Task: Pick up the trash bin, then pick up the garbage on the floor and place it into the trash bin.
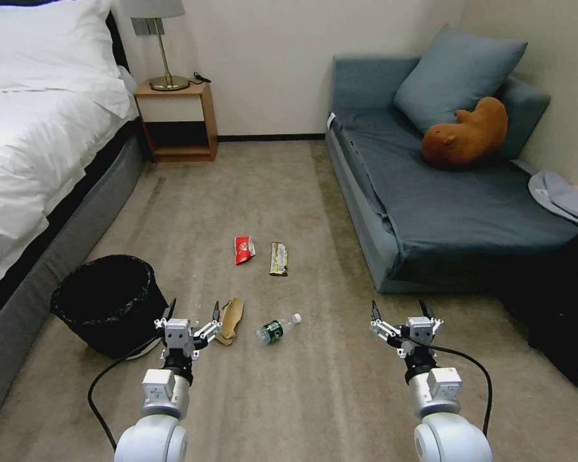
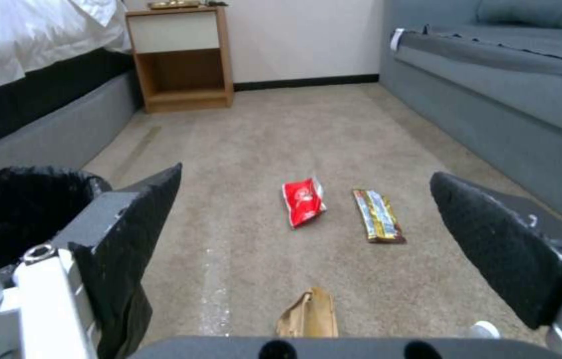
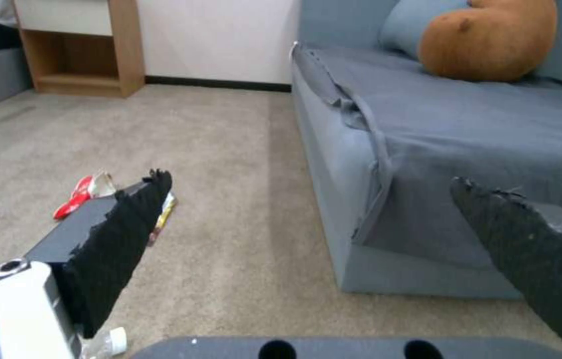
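Note:
The trash bin (image 1: 107, 301) (image 2: 9, 209), lined with a crinkly black bag, stands on the carpet beside the bed, a white base rim showing at its foot. The garbage lies on the floor to its right: a red-and-white snack packet (image 1: 243, 249) (image 2: 304, 201) (image 3: 81, 194), a gold-brown bar wrapper (image 1: 279, 258) (image 2: 378, 216) (image 3: 163, 217), a crumpled brown paper wrapper (image 1: 231, 319) (image 2: 308, 315) and a small clear bottle (image 1: 277, 328) with a green label. My left gripper (image 1: 192, 312) hangs open between bin and paper wrapper. Open too, my right gripper (image 1: 399, 312) hovers over bare carpet near the sofa.
A bed (image 1: 38, 128) runs along the left and a blue-grey sofa (image 1: 443, 192) along the right, with a carpet lane between. A wooden nightstand (image 1: 176, 119) with a lamp stands at the back wall. A large black bag (image 1: 562, 308) sits at the far right.

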`<state>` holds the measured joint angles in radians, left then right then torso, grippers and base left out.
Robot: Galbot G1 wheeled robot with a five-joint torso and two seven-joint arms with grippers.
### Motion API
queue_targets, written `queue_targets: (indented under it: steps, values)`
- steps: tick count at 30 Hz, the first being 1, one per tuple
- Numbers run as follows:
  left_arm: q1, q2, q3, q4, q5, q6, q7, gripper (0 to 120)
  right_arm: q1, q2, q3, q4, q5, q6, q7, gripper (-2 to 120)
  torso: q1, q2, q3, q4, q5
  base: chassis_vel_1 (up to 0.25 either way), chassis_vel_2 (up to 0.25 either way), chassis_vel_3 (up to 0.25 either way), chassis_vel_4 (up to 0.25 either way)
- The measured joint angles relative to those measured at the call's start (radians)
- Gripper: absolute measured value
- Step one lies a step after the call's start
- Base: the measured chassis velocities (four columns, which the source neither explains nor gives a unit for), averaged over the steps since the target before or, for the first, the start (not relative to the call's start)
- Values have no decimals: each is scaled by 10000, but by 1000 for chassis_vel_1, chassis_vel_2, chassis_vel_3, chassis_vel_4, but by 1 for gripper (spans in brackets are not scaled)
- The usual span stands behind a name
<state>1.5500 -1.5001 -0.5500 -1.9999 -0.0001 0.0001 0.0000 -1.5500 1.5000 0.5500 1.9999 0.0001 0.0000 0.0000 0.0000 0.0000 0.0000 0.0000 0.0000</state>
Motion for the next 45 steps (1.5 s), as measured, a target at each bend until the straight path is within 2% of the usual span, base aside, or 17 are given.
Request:
queue_targets:
  steps: [22, 24, 25, 28, 29, 30, 31, 32, 33, 34, 45]
  values:
    - [-40, 5, -2, 9, -19, 57, -3, 100, -17, 14, 5, 1, 2, -24, 0, 100, 0, 0, 0, 2, 0, 0, 0, 0, 0]
    - [-343, 86, -30, 241, -219, 627, -52, 100, -294, 184, 85, 6, 45, -356, 19, 100, 0, 0, 0, 8, -2, 0, 0, 0, 0]
    - [-343, 86, -30, 241, -219, 627, -52, 100, -294, 184, 85, 6, 45, -356, 19, 100, 0, 0, 0, 8, -2, 0, 0, 0, 0]
    - [-1073, 290, -108, 778, -685, 1984, -194, 100, -1616, 956, 415, -62, 295, -1827, 175, 100, 0, 0, 0, -8, -3, 0, 0, 0, 0]
    - [-1073, 290, -108, 778, -685, 1984, -194, 100, -1616, 956, 415, -62, 295, -1827, 175, 100, 0, 0, 0, -8, -3, 0, 0, 0, 0]
    - [-1340, 362, -133, 988, -863, 2487, -243, 100, -1724, 1053, 418, -143, 400, -1983, 167, 100, 0, -1, 0, -6, -2, 0, 0, 0, 0]
    - [-1474, 398, -145, 1085, -953, 2741, -269, 100, -1719, 1079, 413, -171, 440, -2010, 154, 100, 0, 0, 0, -2, 0, 0, 0, 0, 0]
    - [-1474, 398, -145, 1085, -953, 2741, -269, 100, -1719, 1079, 413, -171, 440, -2010, 154, 100, 0, 0, 0, -2, 0, 0, 0, 0, 0]
    - [-1718, 488, -169, 1241, -1143, 3050, -283, 100, -1694, 1078, 413, -222, 467, -2028, 141, 100, 0, 0, 1, 3, -5, 0, 0, 0, 0]
    - [-1976, 614, -211, 1335, -1327, 3160, -254, 100, -1648, 1078, 389, -260, 471, -2023, 113, 100, 0, -1, 0, 0, 0, 0, 0, 0, 0]
    - [-2142, 925, -173, 1163, -1256, 3163, 76, 100, -1356, 1113, 555, -5, 483, -1906, -51, 100, 0, -1, 0, 0, -1, 0, 0, 0, 0]
